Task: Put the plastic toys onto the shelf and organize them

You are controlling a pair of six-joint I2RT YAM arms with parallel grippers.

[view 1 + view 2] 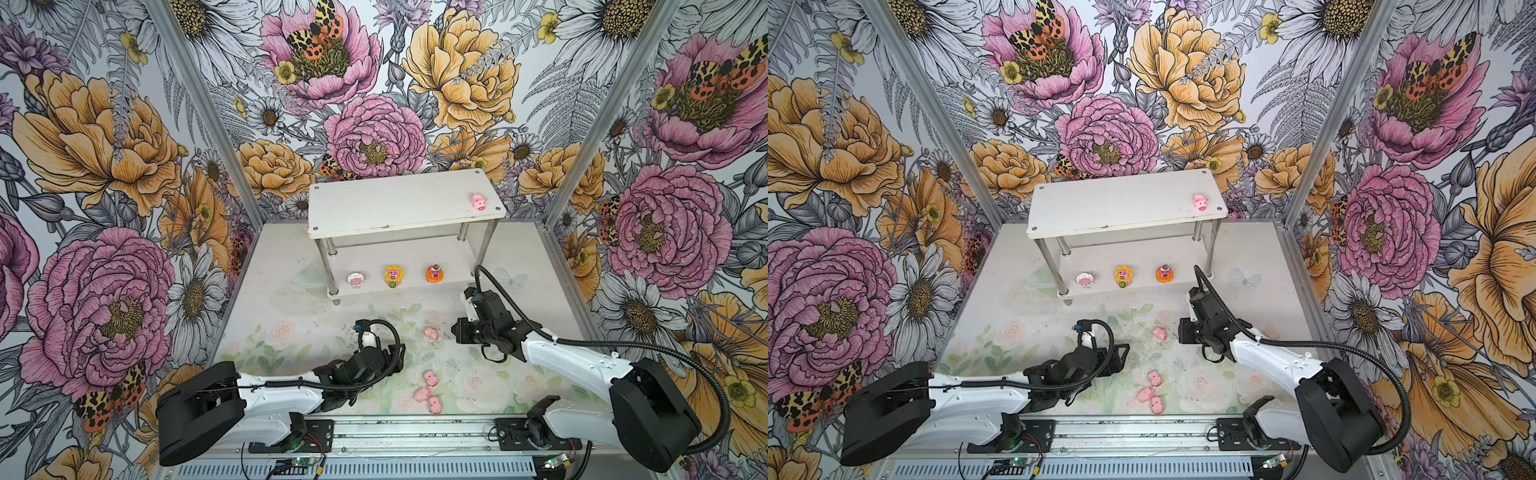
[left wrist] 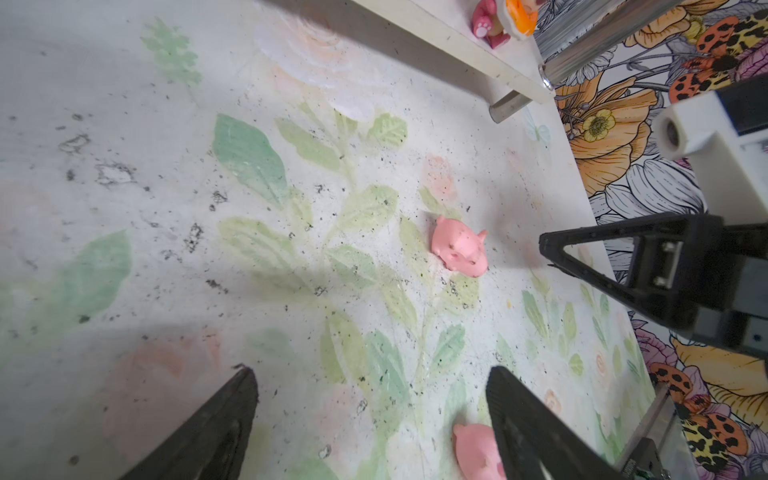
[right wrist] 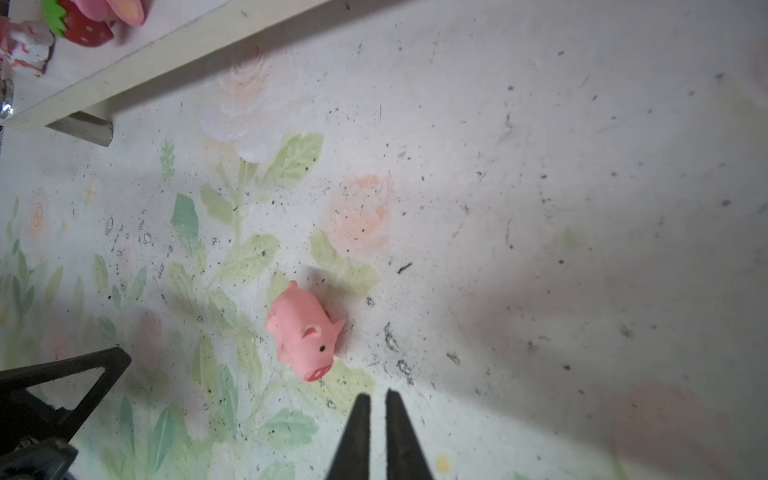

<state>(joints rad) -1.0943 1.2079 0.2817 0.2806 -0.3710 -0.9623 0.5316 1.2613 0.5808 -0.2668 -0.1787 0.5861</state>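
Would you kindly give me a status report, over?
Left gripper open, empty. Right gripper shut, empty, by lone pig. Shelf holds one pig, three figures; four pigs on table. Nothing in the way.

One pig [image 1: 478, 202] stands on the shelf [image 1: 386, 208] top; three figures [image 1: 393, 276] line its lower tier; four pigs [image 1: 431, 333] lie on the desk [image 1: 282, 316].
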